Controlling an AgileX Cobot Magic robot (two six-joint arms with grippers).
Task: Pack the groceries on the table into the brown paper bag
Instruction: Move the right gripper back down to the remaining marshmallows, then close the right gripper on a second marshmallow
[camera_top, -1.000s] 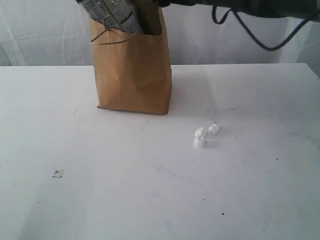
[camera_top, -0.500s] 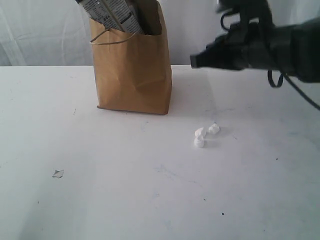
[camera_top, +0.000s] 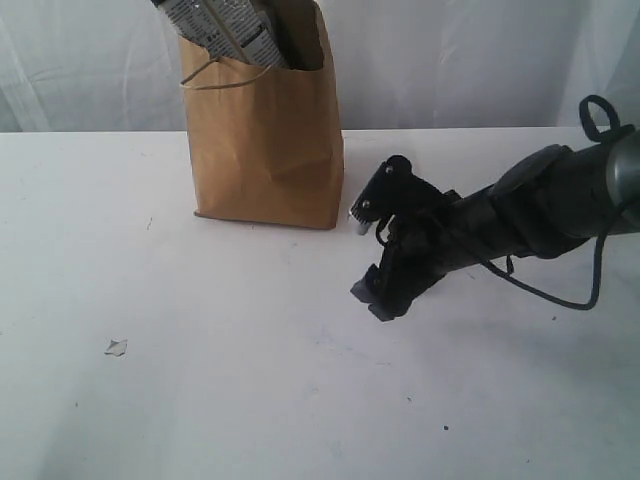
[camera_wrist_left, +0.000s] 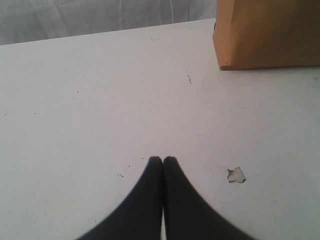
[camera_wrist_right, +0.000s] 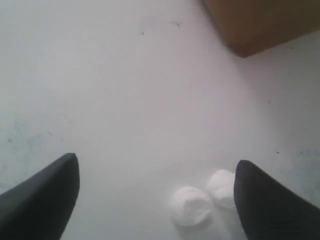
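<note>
The brown paper bag (camera_top: 265, 130) stands upright toward the back of the white table (camera_top: 200, 420), left of the middle in the exterior view; a grey printed packet (camera_top: 225, 25) leans out of its open top. Only that view shows the packet, since each wrist camera catches just a lower corner of the bag; what else lies inside cannot be told.

The right gripper (camera_top: 363, 255) hangs low over the table just right of the bag's base, its fingers spread wide apart with nothing between them. Its own wrist view shows two small white lumps (camera_wrist_right: 190, 205) side by side on the table just ahead, close to one of its fingers; in the exterior view the arm covers them.

The left gripper (camera_wrist_left: 163, 160) appears only in the left wrist view, fingers pressed together on nothing, above bare table. A small torn scrap (camera_wrist_left: 236, 175) lies near it; the exterior view shows it too, at the near left, well apart from the bag.
</note>
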